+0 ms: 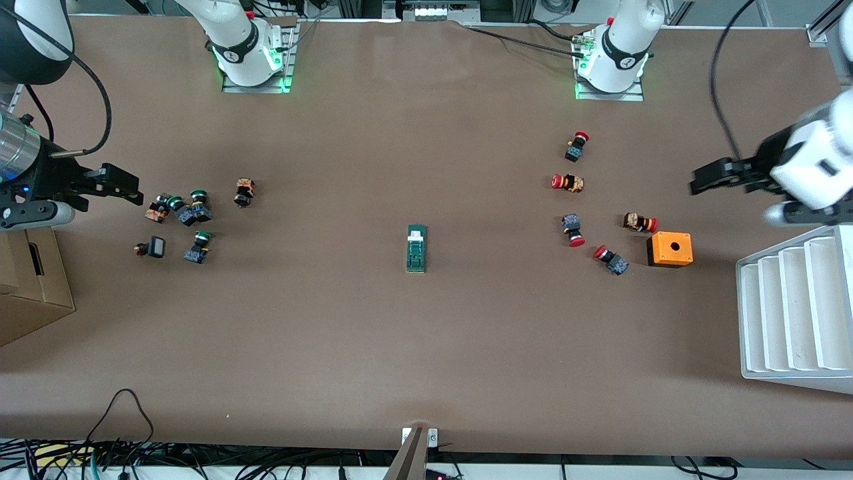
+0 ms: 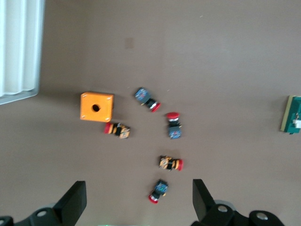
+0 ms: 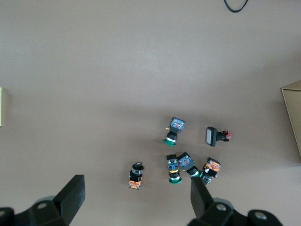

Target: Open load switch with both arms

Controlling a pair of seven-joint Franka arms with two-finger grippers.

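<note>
The load switch (image 1: 416,248), a slim dark-green block with a white tab at the end toward the robots' bases, lies flat in the middle of the table; most of the load switch (image 2: 293,114) shows in the left wrist view. My left gripper (image 1: 696,181) hangs open over the left arm's end of the table, above bare table beside the red-capped buttons (image 2: 158,190), holding nothing. My right gripper (image 1: 135,190) hangs open over the right arm's end, beside the green-capped buttons (image 3: 173,169), also holding nothing. Both are well away from the switch.
Several red-capped buttons (image 1: 573,182) and an orange box with a hole (image 1: 670,249) lie toward the left arm's end. A white slotted rack (image 1: 793,313) stands at that table edge. Green-capped buttons (image 1: 193,208) and a cardboard box (image 1: 30,283) sit at the right arm's end.
</note>
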